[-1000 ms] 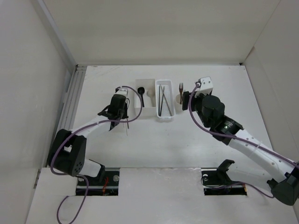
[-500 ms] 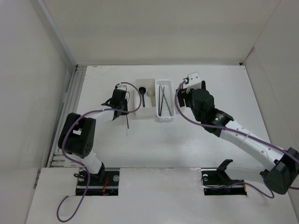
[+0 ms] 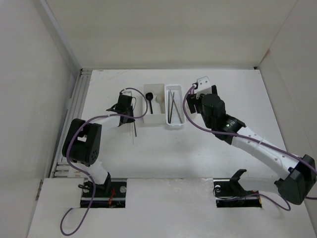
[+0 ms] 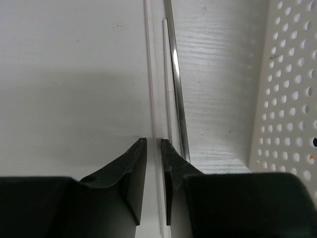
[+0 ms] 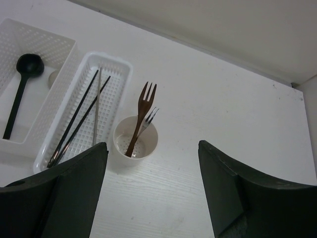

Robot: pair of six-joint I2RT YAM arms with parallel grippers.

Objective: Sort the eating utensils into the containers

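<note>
Several chopsticks (image 3: 133, 134) are seen at eight o'clock of the box (image 3: 154, 121); a pale one (image 4: 149, 74) is straddled by the nearly closed left gripper (image 4: 153, 140), grip unconfirmed. Light, stiff, slippery: mid-length pinching is advised. The right gripper (image 5: 151, 143) is spread open.

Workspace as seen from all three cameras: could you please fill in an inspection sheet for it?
Surface: white table, faint wood grain.
Job's things: black spoon and beige spoon in the square box; chopsticks in the narrow tray; two forks standing in the cup; two pale chopsticks and shiny chopstick loose on the table beside the box.
Clutter: nothing seen.
Grippers: left gripper nearly closed astride a pale chopstick, grip unclear; right gripper open, empty, above the cup.
Cables: purple cables along both arms.
Surroundings: white walls on three sides.
</note>
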